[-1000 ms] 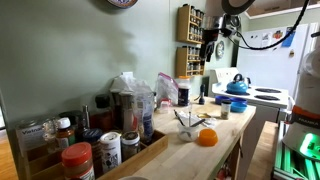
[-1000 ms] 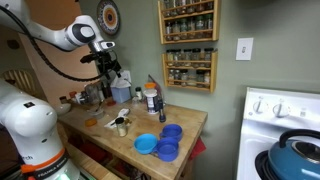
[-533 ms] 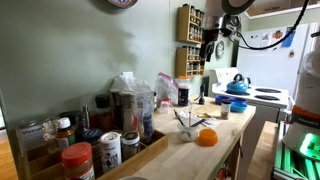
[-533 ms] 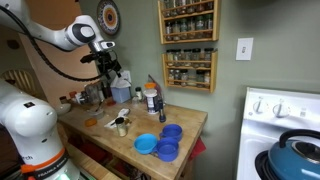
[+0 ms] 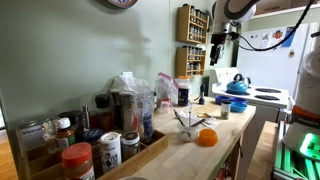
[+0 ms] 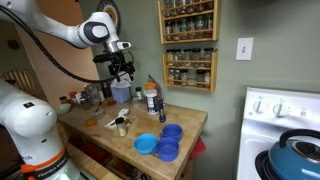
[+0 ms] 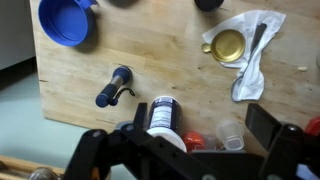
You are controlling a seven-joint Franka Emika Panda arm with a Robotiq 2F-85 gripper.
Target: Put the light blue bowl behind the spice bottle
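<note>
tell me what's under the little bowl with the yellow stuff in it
In the wrist view the little bowl sits on a crumpled white napkin spread on the wooden counter. A utensil lies beside it. Whatever the napkin covers cannot be seen.

An orange bowl (image 5: pixel 206 138) sits on the wooden counter (image 5: pixel 180 158), and a blue kettle (image 5: pixel 237 86) on the white stove (image 5: pixel 265 97).

Exterior view: low, far back, looking along the surface (image 5: pixel 175 150).
Exterior view: higher, nearer the surface (image 6: pixel 110 140) corner.
Wrist view: straight down — close.
Shared: the surface.
</note>
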